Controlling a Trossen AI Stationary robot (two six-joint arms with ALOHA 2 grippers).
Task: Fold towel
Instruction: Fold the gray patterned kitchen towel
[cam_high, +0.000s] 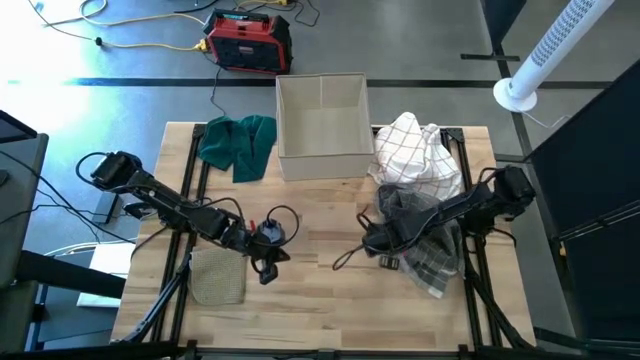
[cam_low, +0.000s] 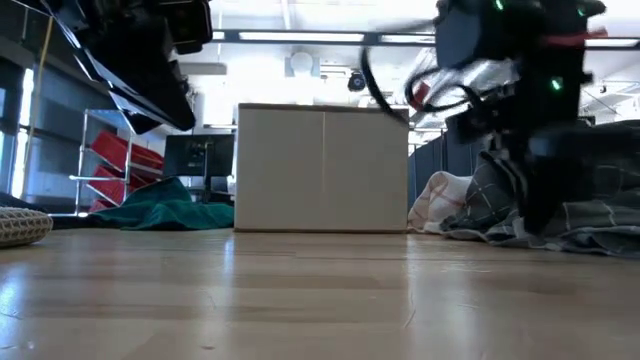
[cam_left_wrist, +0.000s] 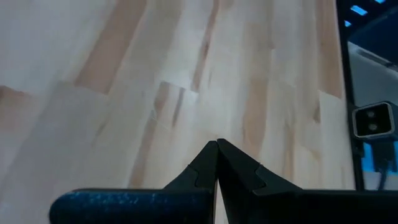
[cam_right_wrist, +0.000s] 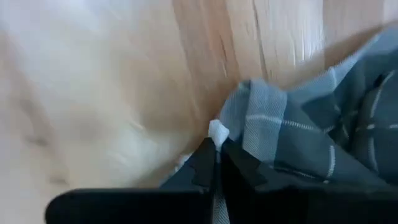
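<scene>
Overhead first: right gripper (cam_high: 372, 243) sits at the near-centre edge of the grey plaid towel (cam_high: 425, 240), which lies crumpled on the table (cam_high: 320, 310) right of centre, beside a white checked cloth (cam_high: 415, 150). Left gripper (cam_high: 268, 252) waits by a folded tan cloth (cam_high: 217, 276).

Low view: plaid towel bunched right of the box (cam_low: 322, 168).

Left wrist: fingers (cam_left_wrist: 199, 169) pressed together, nothing held.

Right wrist: fingers (cam_right_wrist: 205, 165) pinching a towel corner. Judgement: keep the pinch firm, drag toward open wood to spread the cloth before folding.
</scene>
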